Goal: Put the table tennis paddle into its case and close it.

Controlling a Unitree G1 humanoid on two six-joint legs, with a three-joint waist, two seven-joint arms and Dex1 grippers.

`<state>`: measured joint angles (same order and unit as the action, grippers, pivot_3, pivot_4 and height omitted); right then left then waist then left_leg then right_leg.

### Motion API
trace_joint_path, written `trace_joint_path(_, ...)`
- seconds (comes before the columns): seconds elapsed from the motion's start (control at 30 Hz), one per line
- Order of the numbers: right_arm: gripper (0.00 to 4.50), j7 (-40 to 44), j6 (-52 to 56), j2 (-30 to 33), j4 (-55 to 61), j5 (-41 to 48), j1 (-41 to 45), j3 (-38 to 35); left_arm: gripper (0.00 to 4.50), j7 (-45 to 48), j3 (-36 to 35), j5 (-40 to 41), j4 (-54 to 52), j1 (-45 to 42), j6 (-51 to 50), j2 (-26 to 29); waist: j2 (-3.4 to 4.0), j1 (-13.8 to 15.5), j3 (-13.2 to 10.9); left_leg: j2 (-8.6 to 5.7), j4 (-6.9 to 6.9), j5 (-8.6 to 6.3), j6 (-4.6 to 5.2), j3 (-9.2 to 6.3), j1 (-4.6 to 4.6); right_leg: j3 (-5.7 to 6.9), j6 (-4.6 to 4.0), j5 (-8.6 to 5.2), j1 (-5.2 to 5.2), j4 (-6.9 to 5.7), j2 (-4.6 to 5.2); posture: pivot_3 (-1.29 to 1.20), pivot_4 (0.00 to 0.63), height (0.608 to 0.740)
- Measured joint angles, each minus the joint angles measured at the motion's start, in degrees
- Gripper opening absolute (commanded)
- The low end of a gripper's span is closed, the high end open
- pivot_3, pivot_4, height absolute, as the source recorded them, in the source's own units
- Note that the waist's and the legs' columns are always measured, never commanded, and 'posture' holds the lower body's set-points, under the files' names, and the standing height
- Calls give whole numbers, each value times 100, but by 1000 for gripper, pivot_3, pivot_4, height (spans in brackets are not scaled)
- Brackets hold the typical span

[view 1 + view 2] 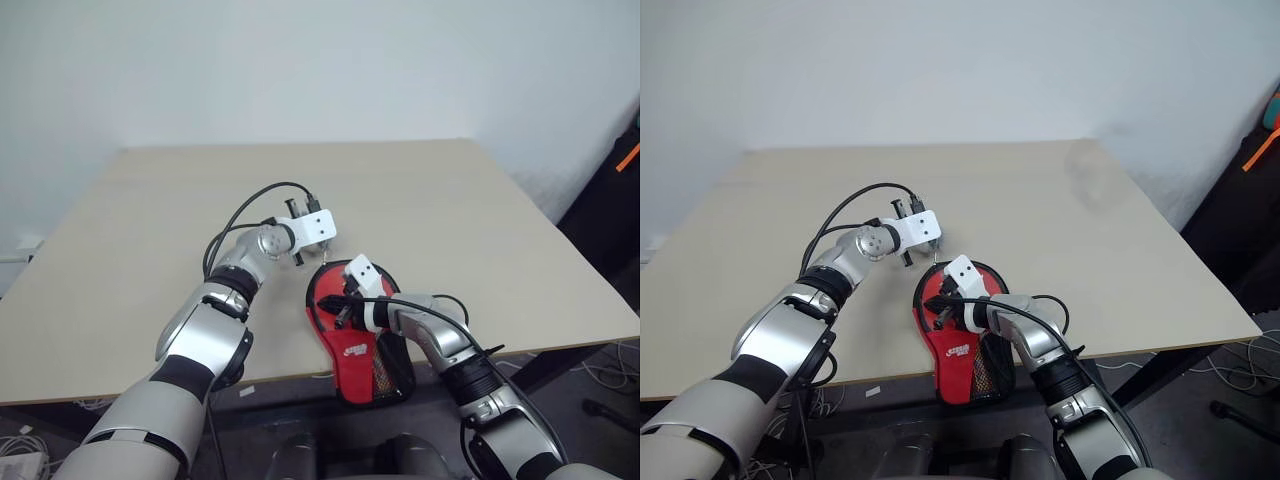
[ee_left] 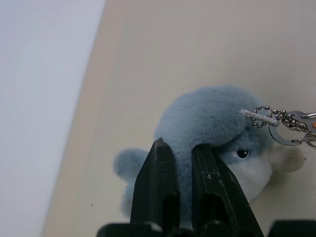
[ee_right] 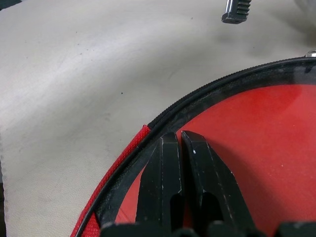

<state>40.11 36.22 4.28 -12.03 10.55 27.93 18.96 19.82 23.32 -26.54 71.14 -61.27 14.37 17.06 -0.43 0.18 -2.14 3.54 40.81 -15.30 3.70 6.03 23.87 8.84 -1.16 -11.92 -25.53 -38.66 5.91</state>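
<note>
**Case at near table edge, both grippers closed**

Head view: your case [image 1: 358, 340] lies at the table's [image 1: 150, 260] near edge, handle end overhanging.

Left wrist: your left gripper [image 2: 183, 150] pinches a grey-blue plush toy [image 2: 212, 118] on a bead chain [image 2: 276, 117], jaws narrow.

Right wrist: your right gripper [image 3: 178, 139] presses the case's zipper rim [image 3: 207, 91], jaws together.

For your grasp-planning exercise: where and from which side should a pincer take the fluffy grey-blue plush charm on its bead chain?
Grip the fluffy grey-blue plush charm across its rounded back, coming from behind; that soft bulge squeezes easily, whereas the thin bead chain at the face would probably slip.
</note>
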Motion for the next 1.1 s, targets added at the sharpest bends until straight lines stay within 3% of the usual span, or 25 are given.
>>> trace_joint_path(0.33,140,28,8,3,1,0,1,6,31,395,4,-5,-182,95,873,52,0,-2,0,0,0,-1,0,0,0,0,0,0,0,3,1,0,0,706)
trace_joint_path(0.57,140,83,21,12,0,-1,8,14,31,884,114,-48,-589,308,1858,405,2,-5,-1,1,-1,-4,1,0,0,0,-1,-1,0,7,1,0,0,706)
trace_joint_path(1.1,140,134,97,2,-21,-6,49,22,31,253,733,-981,-717,309,3706,1008,3,-6,-2,2,-2,-10,3,2,0,-1,-1,-2,0,13,0,0,0,706)
